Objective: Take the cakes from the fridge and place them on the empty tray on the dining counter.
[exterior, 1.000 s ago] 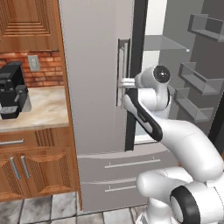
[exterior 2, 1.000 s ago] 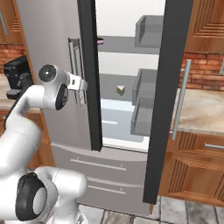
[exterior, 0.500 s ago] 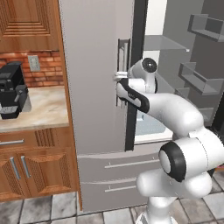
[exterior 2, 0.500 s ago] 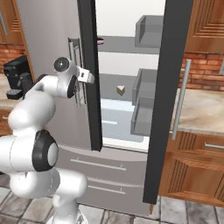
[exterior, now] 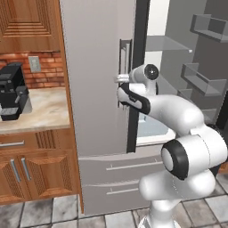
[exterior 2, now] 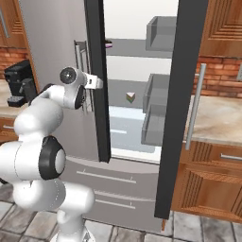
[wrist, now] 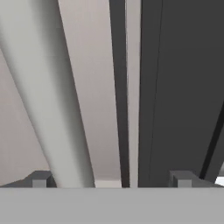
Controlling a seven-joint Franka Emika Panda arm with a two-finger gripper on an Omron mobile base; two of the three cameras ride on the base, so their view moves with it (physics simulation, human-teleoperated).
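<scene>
The silver-grey fridge (exterior: 95, 89) stands with its left door shut and its right door swung open. A small white-topped cake slice with striped layers (exterior 2: 131, 97) sits on a middle shelf inside. Part of the chocolate slice shows on the upper shelf; the tray and the dining counter are out of view. My gripper (exterior: 120, 79) (exterior 2: 97, 82) is at the left door's vertical bar handle (exterior: 124, 55), about halfway down. In the hand view the gripper (wrist: 112, 180) is open, and the handle bar (wrist: 48, 87) runs between its fingertips, close to the left fingertip (wrist: 41, 179).
The open right door (exterior 2: 182, 118) with its grey shelf bins (exterior: 200, 80) juts out to the right. A black coffee machine (exterior: 11, 91) sits on the wall counter to the left. Fridge drawers (exterior: 120, 178) lie below, and wood cabinets and another counter (exterior 2: 217, 118) stand to the right.
The arm has swung and folded, bringing the gripper a little left and up onto the left door's handle. The fridge and the cake slice have not moved.
</scene>
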